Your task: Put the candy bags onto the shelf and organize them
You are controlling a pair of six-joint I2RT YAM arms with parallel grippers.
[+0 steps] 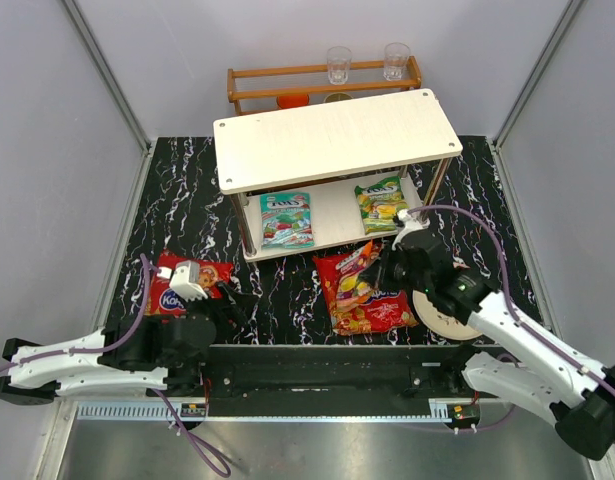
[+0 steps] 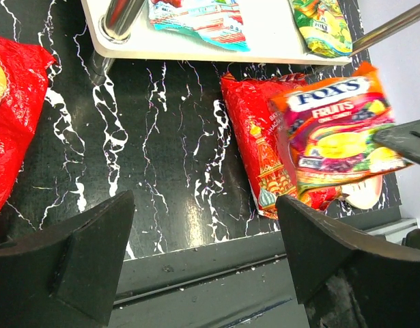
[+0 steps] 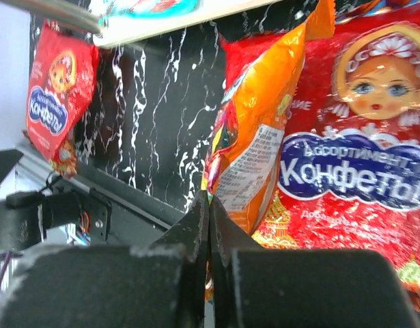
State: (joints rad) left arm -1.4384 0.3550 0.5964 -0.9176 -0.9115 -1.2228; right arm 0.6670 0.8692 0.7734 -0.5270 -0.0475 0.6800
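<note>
Reaching forward, right end effector pinches the red-orange bag; left end effector rests spread.

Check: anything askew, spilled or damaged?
Nothing torn or spilled. The teal bag and green-yellow bag lie slightly tilted on the lower tier of the shelf; the red-orange bag hangs pinched by its edge in the right fingers.

The left wrist view crops a red bag.
</note>
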